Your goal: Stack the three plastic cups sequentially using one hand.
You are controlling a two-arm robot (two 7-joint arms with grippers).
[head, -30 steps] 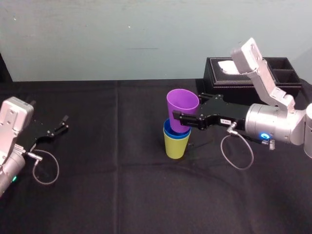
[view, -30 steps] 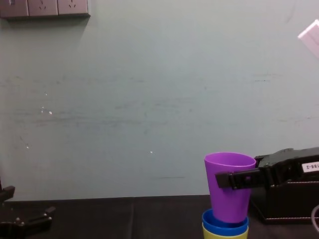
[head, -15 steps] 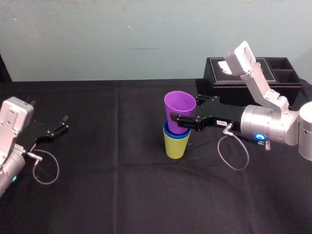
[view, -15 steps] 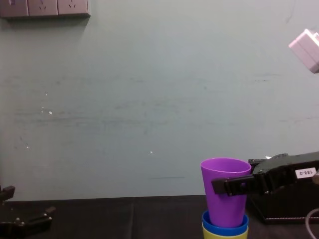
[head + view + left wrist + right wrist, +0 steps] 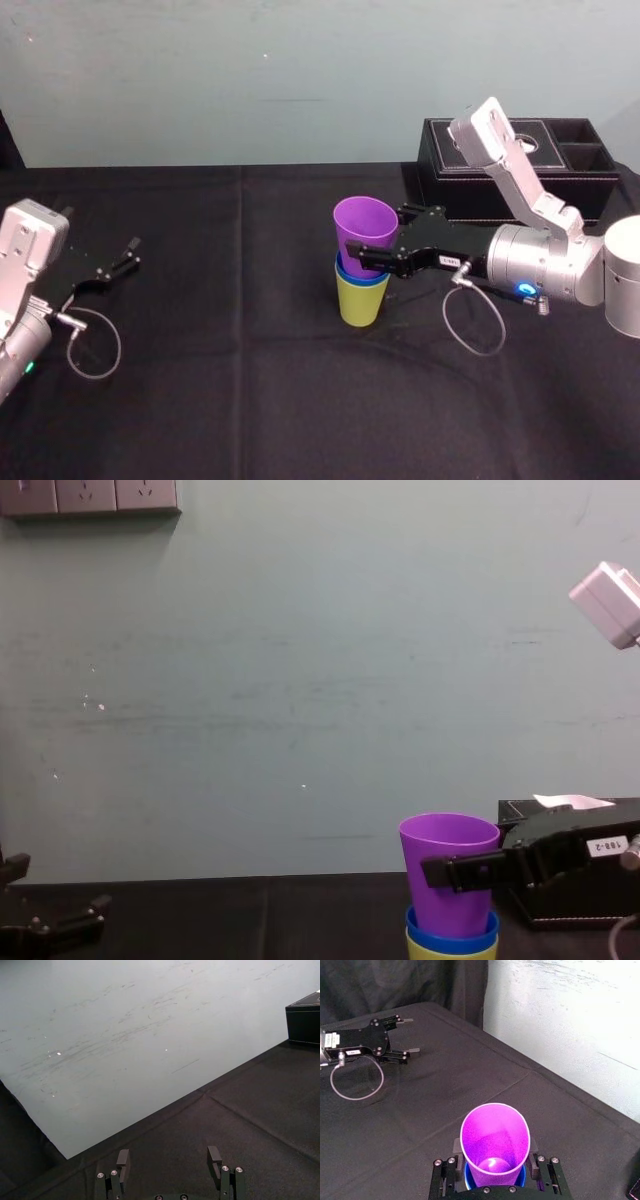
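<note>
Purple cup (image 5: 365,232): clamped around its middle by the right end effector (image 5: 383,240), one finger on each side, mouth up. Its base sits inside the blue cup (image 5: 350,275) directly below the fingers. Blue is nested in the green cup (image 5: 362,302), and green stands on the tabletop (image 5: 250,380).

- Grip is about mid-height on the purple wall, leaving the rim free. This probably also keeps the fingers just above the blue rim so the cup can drop without them catching on it.
- Purple leans slightly away from the wrist, toward the fingertip side. Most of its wall shows above the blue rim, so I judge it only partly seated.
- Blue shows just a thin band above green, which is how a fully nested cup looks. By that measure purple has some way to sink.

Room around the stack:
- Beyond the fingertips is open black cloth with nothing near the stack.
- Beside and behind the wrist is a black box (image 5: 440,170), near the arm but apart from the cups. Pulling straight back along the arm looks clear; swinging toward the box would be tight.
- A sideways release could tip the three-high stack, so I'd say open the fingers first, then lift away.

Left end effector (image 5: 128,255): fingers apart, holding nothing, parked low over the cloth well off from the cups.
</note>
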